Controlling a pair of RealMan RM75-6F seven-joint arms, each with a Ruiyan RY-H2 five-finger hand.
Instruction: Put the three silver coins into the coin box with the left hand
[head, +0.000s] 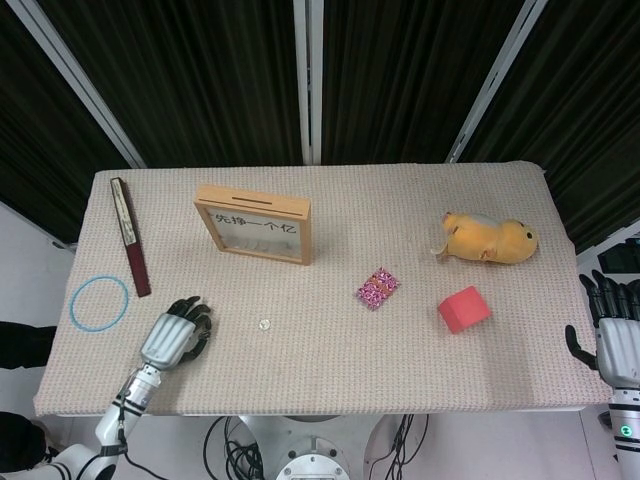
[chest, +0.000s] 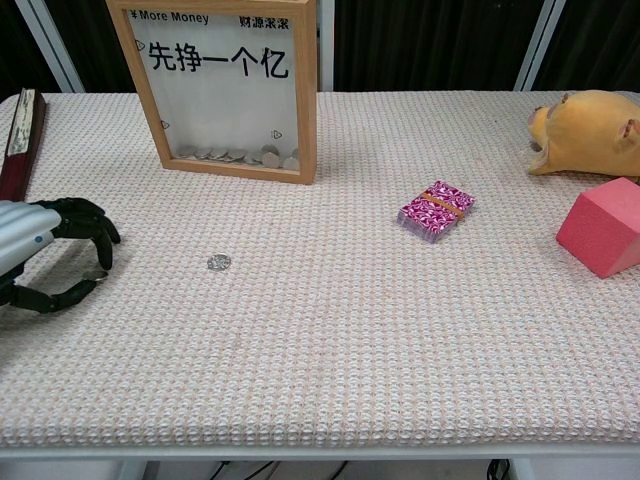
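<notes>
One silver coin (head: 264, 325) (chest: 219, 262) lies flat on the woven table cover, in front of the wooden coin box (head: 254, 224) (chest: 226, 85). The box stands upright, with several coins piled at the bottom behind its clear front. My left hand (head: 175, 335) (chest: 50, 262) hovers low over the table's front left, well left of the coin. Its fingers are curved like a claw, with a gap to the thumb and a silver coin held in it. My right hand (head: 612, 335) hangs off the table's right edge, fingers spread and empty.
A dark red folded fan (head: 130, 236) and a blue ring (head: 99, 302) lie at the left. A pink patterned card deck (head: 377, 288) sits mid-table. A red block (head: 463, 308) and an orange plush toy (head: 488, 238) are at the right.
</notes>
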